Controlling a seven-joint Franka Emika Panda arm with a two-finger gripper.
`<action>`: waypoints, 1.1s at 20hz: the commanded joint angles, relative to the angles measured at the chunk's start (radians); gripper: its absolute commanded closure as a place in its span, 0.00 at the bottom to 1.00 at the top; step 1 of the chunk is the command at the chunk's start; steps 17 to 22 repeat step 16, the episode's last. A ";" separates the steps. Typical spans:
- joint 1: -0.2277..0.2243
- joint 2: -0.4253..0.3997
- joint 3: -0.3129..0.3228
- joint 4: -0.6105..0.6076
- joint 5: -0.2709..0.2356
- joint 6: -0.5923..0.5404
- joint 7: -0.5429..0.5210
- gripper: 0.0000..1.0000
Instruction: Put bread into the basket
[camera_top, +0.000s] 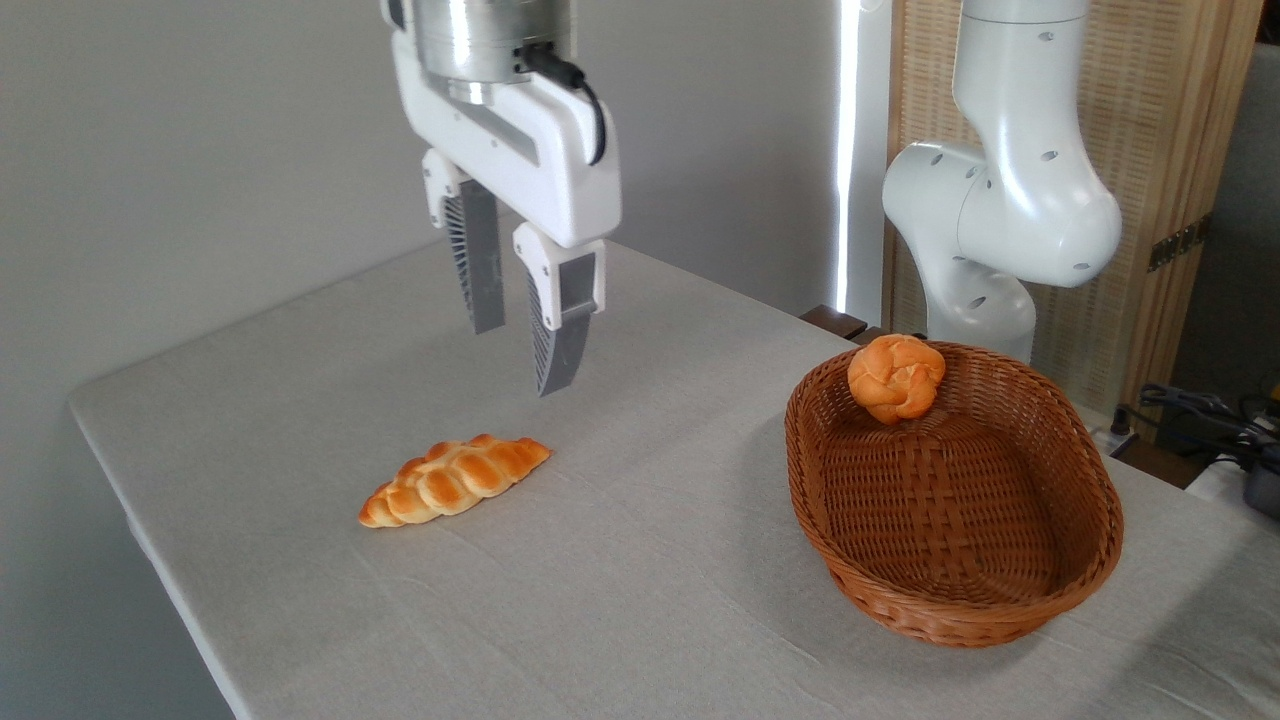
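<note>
Robot test station set up in an ordinary room — not an industrial cell. Indicators: cloth-covered table (640, 560) against a plain grey wall (200, 150); white arm base (1000, 230) at 2 o'clock; woven wood-framed screen (1180, 150) behind it; loose cables (1200, 410) at 3 o'clock.

Bare table (640, 560) between braided loaf (455, 480) and basket (1000, 610) lies open.

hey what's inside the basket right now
Only the bun, resting against the far inner wall of the basket. The rest of the woven floor shows bare; the near wall hides a little of it.
</note>
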 joint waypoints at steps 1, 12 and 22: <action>0.007 0.037 -0.060 0.055 0.024 -0.050 -0.132 0.00; 0.010 0.032 -0.086 0.047 0.078 -0.050 -0.132 0.00; 0.025 0.031 -0.082 0.046 0.078 -0.048 -0.132 0.00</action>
